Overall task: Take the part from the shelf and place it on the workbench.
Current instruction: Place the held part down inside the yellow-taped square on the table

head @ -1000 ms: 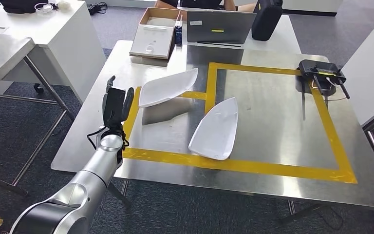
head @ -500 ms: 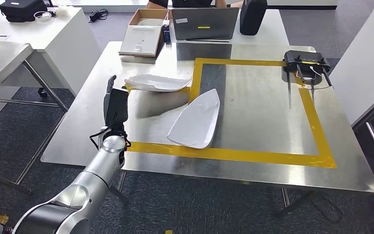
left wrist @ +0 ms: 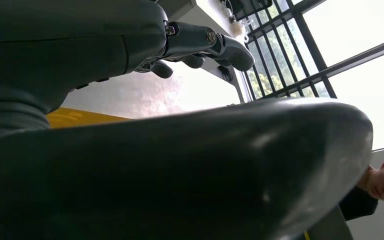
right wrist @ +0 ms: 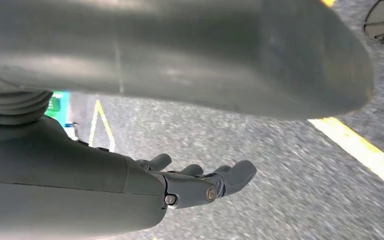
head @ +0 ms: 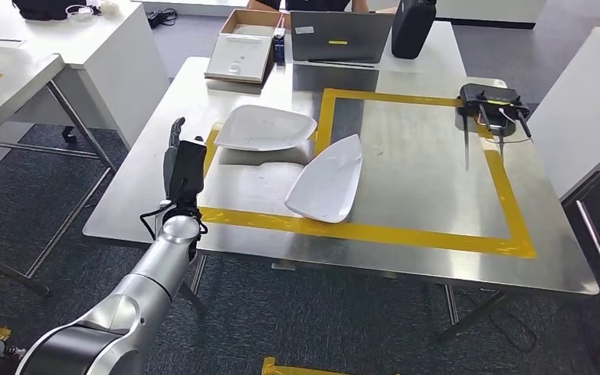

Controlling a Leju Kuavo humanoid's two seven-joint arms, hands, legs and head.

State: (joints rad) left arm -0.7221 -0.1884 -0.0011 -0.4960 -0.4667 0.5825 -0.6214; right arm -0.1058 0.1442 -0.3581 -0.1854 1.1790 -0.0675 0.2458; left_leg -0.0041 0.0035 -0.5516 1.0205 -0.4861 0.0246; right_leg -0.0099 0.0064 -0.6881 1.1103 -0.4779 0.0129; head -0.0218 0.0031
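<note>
Two white curved shell parts lie on the steel workbench [head: 422, 172]. One part [head: 264, 127] rests across the left side of the yellow tape square, the other part [head: 326, 181] inside the square near its front line. My left hand [head: 183, 168] is raised upright over the bench's left edge, just left of the first part, fingers [left wrist: 200, 42] spread and holding nothing. My right hand [right wrist: 200, 182] hangs over grey carpet, fingers apart and empty.
At the bench's far end stand a cardboard box [head: 244, 48], a laptop [head: 342, 35] and a black bag [head: 412, 23]. A black device with antennas [head: 488, 101] sits at the square's far right corner. Other tables [head: 86, 47] stand to the left. A person [left wrist: 380, 185] sits behind the bench.
The whole picture has shifted, so the camera moved. The white part on the tape's left side has rocked from tilted up to lying flatter. My left hand stays raised beside it.
</note>
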